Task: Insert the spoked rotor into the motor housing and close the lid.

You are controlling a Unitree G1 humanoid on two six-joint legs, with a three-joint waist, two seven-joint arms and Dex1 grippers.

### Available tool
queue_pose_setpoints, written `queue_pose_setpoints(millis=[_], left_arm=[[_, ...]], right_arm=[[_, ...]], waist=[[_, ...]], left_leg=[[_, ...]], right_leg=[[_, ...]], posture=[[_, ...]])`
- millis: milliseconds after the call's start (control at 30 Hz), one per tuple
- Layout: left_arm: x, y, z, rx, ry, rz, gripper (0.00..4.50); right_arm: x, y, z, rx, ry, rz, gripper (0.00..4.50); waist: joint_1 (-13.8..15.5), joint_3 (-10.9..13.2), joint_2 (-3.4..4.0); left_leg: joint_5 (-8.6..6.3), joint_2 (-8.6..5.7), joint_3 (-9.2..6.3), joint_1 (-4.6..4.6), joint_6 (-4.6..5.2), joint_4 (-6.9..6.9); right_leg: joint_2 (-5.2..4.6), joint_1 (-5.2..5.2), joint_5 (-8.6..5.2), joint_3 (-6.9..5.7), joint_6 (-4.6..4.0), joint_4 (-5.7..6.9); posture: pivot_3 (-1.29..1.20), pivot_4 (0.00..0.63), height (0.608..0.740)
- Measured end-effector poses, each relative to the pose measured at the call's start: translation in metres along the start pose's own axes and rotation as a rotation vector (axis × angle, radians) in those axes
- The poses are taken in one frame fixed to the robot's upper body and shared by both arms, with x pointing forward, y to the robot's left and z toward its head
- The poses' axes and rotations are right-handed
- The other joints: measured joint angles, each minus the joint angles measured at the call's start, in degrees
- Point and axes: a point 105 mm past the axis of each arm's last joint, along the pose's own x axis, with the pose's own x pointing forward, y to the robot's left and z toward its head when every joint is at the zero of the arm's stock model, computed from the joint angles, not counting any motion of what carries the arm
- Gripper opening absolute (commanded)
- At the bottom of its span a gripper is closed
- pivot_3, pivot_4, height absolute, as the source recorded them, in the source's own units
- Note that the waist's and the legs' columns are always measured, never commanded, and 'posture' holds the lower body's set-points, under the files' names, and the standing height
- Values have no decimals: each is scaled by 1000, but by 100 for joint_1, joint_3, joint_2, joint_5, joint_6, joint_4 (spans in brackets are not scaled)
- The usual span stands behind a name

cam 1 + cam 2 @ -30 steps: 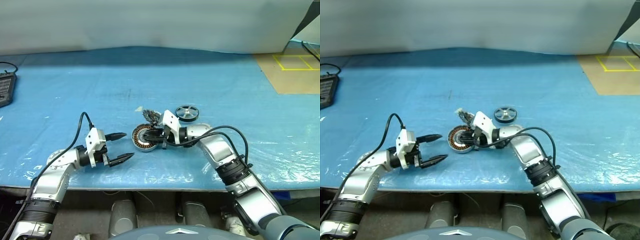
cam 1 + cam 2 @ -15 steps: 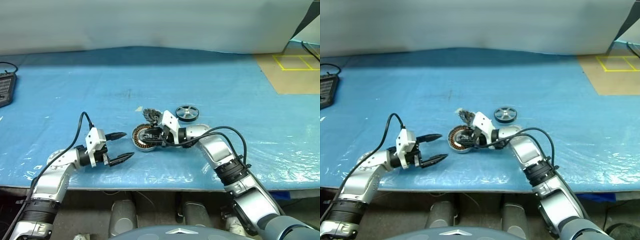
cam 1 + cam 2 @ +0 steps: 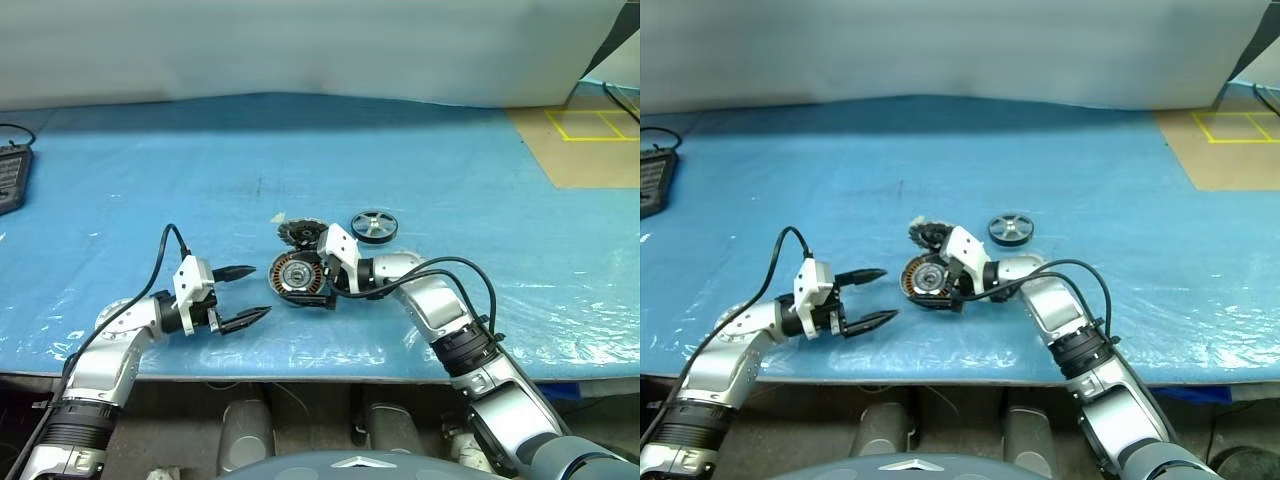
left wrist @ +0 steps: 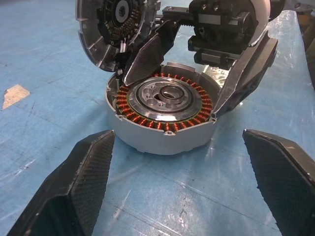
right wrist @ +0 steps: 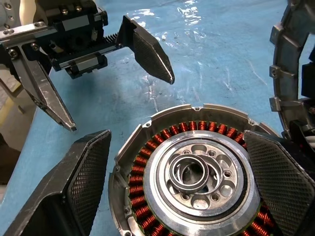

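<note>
The motor housing (image 3: 296, 276) lies flat on the blue tabletop (image 3: 450, 180) with its copper winding ring facing up and its silver centre bare, so I judge that the rotor is not yet inserted. The right claw (image 3: 308, 280) is released, its two black fingers standing wide on either side of the housing and holding nothing; in the right wrist view the fingers (image 5: 74, 187) flank the rim without pressing on it. The spoked rotor (image 3: 374, 226) lies flat on the tabletop, apart from the housing, at about 2 o'clock from it in the head view, behind the right wrist. The lid (image 3: 298, 234) with the toothed edge stands tilted on its edge just beside the housing at about 12 o'clock, and it seems to be joined to the housing by thin wires. The left claw (image 3: 242, 295) is also released and empty, at about 8 o'clock from the housing, pointing toward it. The coming move depends on the rotor, and the right arm is clearly the nearer one, but its claw points away from the rotor, so it would have to draw back and turn toward 2 o'clock. The rotor is round, so no long axis matters.
</note>
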Motion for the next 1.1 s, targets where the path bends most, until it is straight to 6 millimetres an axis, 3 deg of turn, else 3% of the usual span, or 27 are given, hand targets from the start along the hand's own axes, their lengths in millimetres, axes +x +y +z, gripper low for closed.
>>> queue_pose_setpoints(millis=[67,133,300,367,433,567,800,867,1100], left_arm=[[0,0,0,-1,0,-1,4363],[0,0,0,-6,2,-1,4363],[1,0,0,-4,2,-2,4363],[1,0,0,-5,2,-3,4363],[1,0,0,-6,2,-3,4363],[1,0,0,-6,1,-4,4363],[2,-1,0,-9,-2,-5,4363],[3,-1,-1,-11,-4,-6,4363],[5,-2,-1,-10,-1,-7,4363]], right_arm=[[-1,1,2,6,-8,7,4468],[-2,3,5,7,-16,13,4087],[-4,6,14,2,-34,29,2472],[-5,6,15,-4,-34,30,2472],[-6,6,15,-5,-32,30,2074],[-6,6,14,-2,-25,26,879],[-9,2,9,-18,-2,9,879],[-10,1,8,-25,4,7,507],[-7,3,5,-67,39,19,507]], waist=[[0,0,0],[0,0,0],[0,0,0],[1,0,0],[0,0,-1],[0,0,-1],[0,-1,-1],[0,0,-1],[0,-1,-1]], left_leg=[[0,0,0,0,0,0],[0,0,0,0,0,0],[0,0,0,1,0,0],[0,-1,0,0,0,0],[0,-1,0,1,0,0],[0,-1,0,0,0,0],[0,0,0,1,0,0],[0,-1,0,0,0,0],[0,-1,0,0,0,0]], right_leg=[[0,0,0,0,0,0],[0,0,0,0,1,0],[0,0,0,0,1,1],[0,0,0,0,0,0],[0,0,0,0,1,0],[0,0,-1,0,1,0],[0,0,-2,0,3,0],[0,0,-1,0,2,0],[0,0,-1,0,1,0]], posture=[[0,150,740],[0,150,740],[0,150,740],[0,150,740],[0,150,740],[0,150,740],[0,150,740],[0,150,740],[0,150,740]])
